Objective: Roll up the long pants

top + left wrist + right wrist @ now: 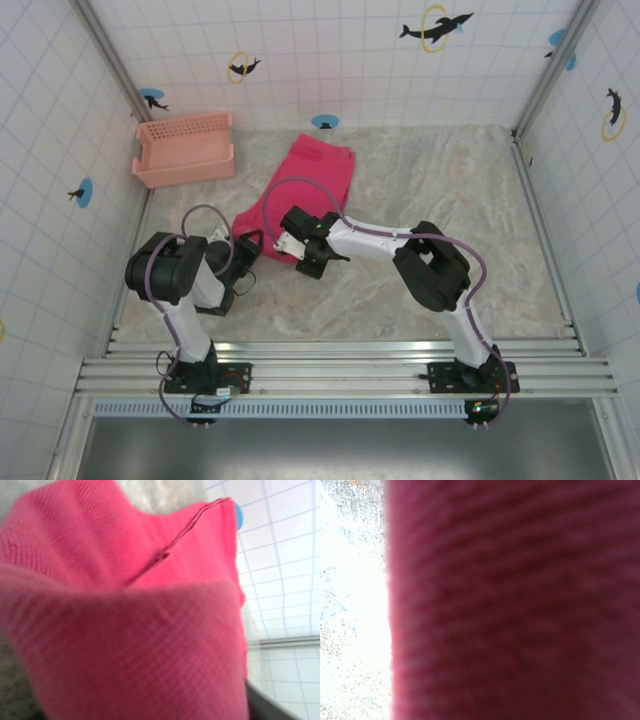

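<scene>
The long pants (312,172) lie as a bright magenta strip on the marble table, running from the back middle toward the near left. Both grippers are at their near end. My left gripper (250,247) meets that end from the left. In the left wrist view a thick fold of the pants (125,650) covers the jaws, so their state is hidden. My right gripper (298,246) comes in from the right onto the same near edge. Cloth of the pants (520,605) presses right up against the right wrist camera and hides its fingers.
A salmon-pink slatted basket (185,150) stands at the back left by the tiled wall. Bare marble table (440,180) stretches to the right of the pants. Metal rails (340,365) cross the near edge by the arm bases.
</scene>
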### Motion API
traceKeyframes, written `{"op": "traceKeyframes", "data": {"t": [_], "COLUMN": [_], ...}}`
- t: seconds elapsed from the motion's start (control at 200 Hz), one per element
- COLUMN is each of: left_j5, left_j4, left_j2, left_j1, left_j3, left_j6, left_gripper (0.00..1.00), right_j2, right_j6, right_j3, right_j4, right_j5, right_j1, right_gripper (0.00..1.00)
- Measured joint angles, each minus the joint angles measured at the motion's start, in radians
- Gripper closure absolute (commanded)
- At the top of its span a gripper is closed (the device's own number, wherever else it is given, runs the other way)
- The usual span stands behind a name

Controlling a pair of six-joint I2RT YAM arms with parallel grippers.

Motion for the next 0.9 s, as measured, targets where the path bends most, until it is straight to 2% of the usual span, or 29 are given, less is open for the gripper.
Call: {"op": "traceKeyframes", "data": {"t": [0.15,0.2,0.225,0.25,0.355,0.485,0.55,0.646,0.801,0.901], "left_j5": [0.027,0.033,0.035,0.035,0.035,0.017,-0.016,-0.043,-0.03,-0.03], "left_j4": [0.026,0.017,0.008,-0.005,-0.158,-0.555,-0.817,-1.118,-1.442,-1.558], "left_j2": [0.035,0.035,0.034,0.03,-0.022,-0.165,-0.245,-0.304,-0.218,-0.14], "left_j1": [-0.002,-0.001,-0.001,-0.001,0.001,-0.002,-0.002,-0.002,-0.003,-0.015], "left_j3": [0.024,0.031,0.033,0.036,0.069,0.164,0.236,0.349,0.569,0.678], "left_j6": [-0.016,-0.027,-0.031,-0.037,-0.053,-0.037,-0.009,0.034,0.096,0.13], "left_gripper": [1.0,1.0,1.0,1.0,1.0,1.0,1.0,1.0,1.0,1.0], "right_j2": [0.0,-0.002,-0.006,-0.011,-0.064,-0.15,-0.187,-0.224,-0.241,-0.24], "right_j6": [0.0,0.002,0.008,0.008,0.017,0.033,0.039,0.04,0.032,0.029], "right_j3": [-0.004,-0.008,-0.013,-0.023,-0.105,-0.209,-0.24,-0.25,-0.249,-0.24], "right_j4": [0.013,0.016,0.021,0.026,0.055,0.055,0.039,0.037,0.071,0.079], "right_j5": [-0.006,-0.004,-0.002,-0.007,0.013,0.112,0.195,0.33,0.521,0.591], "right_j1": [0.0,0.0,0.0,0.0,0.013,0.041,0.052,0.087,0.186,0.232], "right_gripper": [1.0,0.73,0.53,0.38,0.0,0.01,0.01,0.01,0.01,0.01]}}
